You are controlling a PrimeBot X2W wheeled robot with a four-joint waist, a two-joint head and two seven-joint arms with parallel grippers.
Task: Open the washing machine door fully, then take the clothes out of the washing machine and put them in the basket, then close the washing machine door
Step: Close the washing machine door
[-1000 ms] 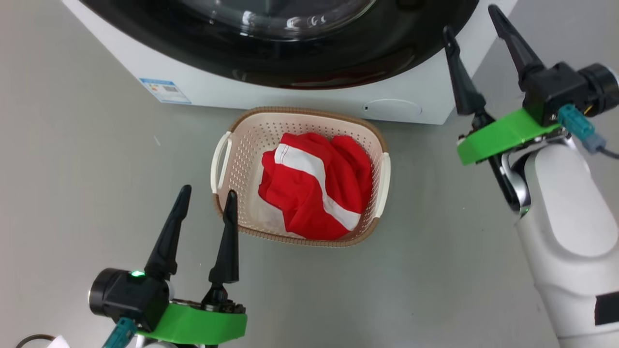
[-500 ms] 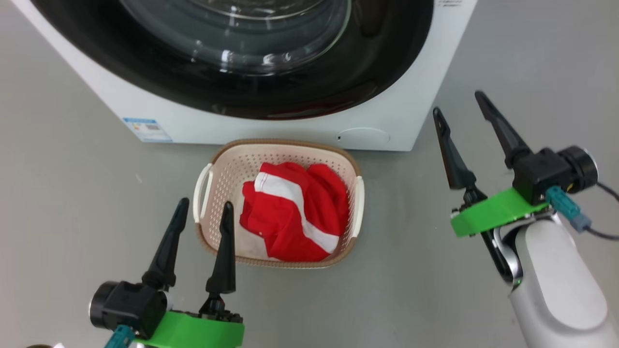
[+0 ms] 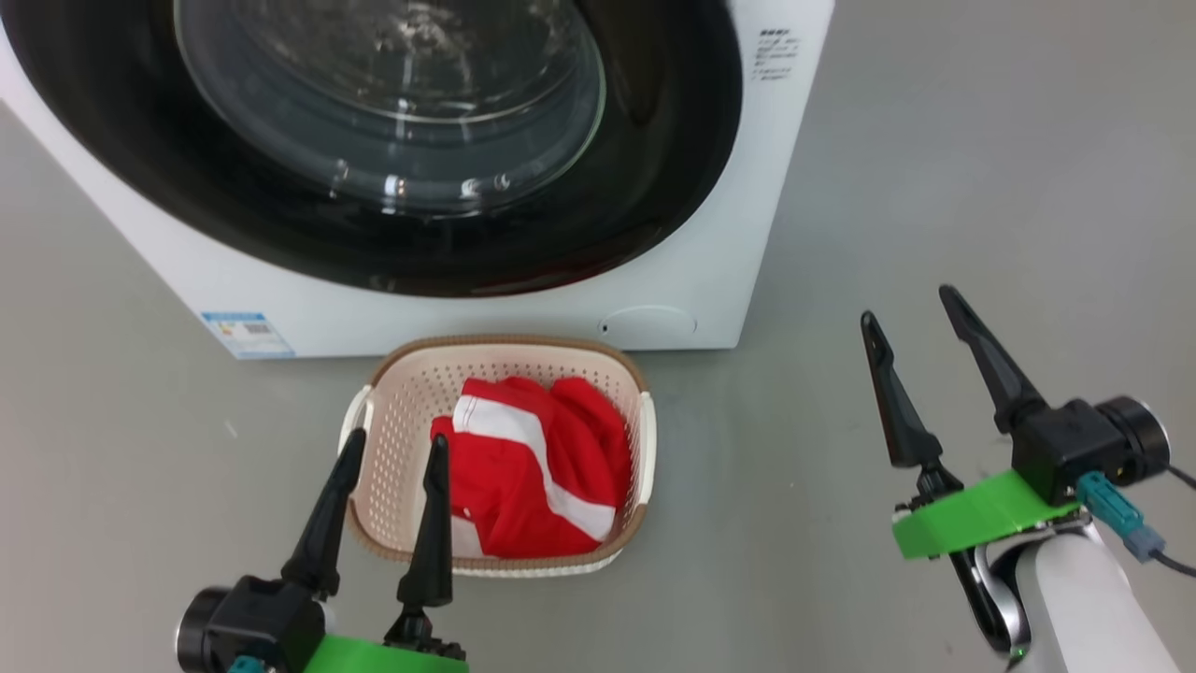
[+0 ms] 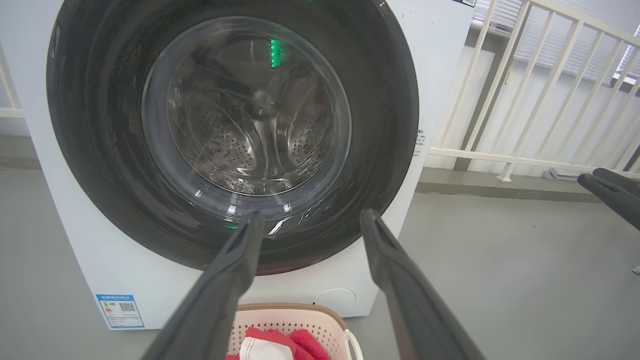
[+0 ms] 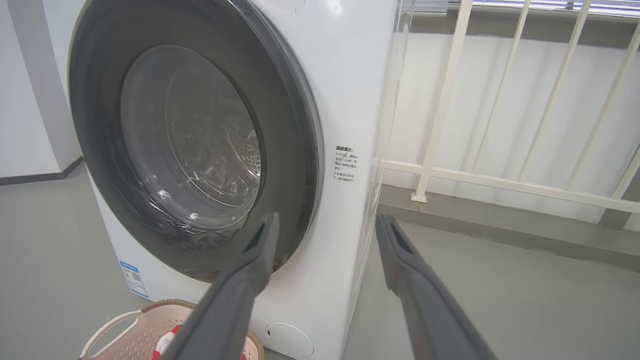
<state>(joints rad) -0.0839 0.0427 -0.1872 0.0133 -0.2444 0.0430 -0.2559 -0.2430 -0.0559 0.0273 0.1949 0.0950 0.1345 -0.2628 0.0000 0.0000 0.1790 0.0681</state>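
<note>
The washing machine (image 3: 710,280) stands at the back, its black-rimmed washing machine door (image 3: 654,187) flush against the front, with bare steel drum behind the glass (image 4: 245,115). On the floor just before it sits the basket (image 3: 411,402), holding the red, white-striped clothes (image 3: 533,467). My left gripper (image 3: 396,439) is open and empty, its fingertips over the basket's near left rim. My right gripper (image 3: 907,307) is open and empty over bare floor, right of the machine's front corner. In the right wrist view the door (image 5: 195,145) sits left of that gripper (image 5: 327,220).
Grey floor (image 3: 981,140) lies all around. A white railing (image 5: 500,180) runs along a raised kerb to the right of the machine. A blue label (image 3: 248,335) marks the machine's lower left corner. The right gripper's fingers (image 4: 610,192) show at the left wrist view's right edge.
The head view has tilted up, so more of the door shows and the basket sits lower. My right gripper has drawn back from the machine's front right corner toward me. Both grippers stay open.
</note>
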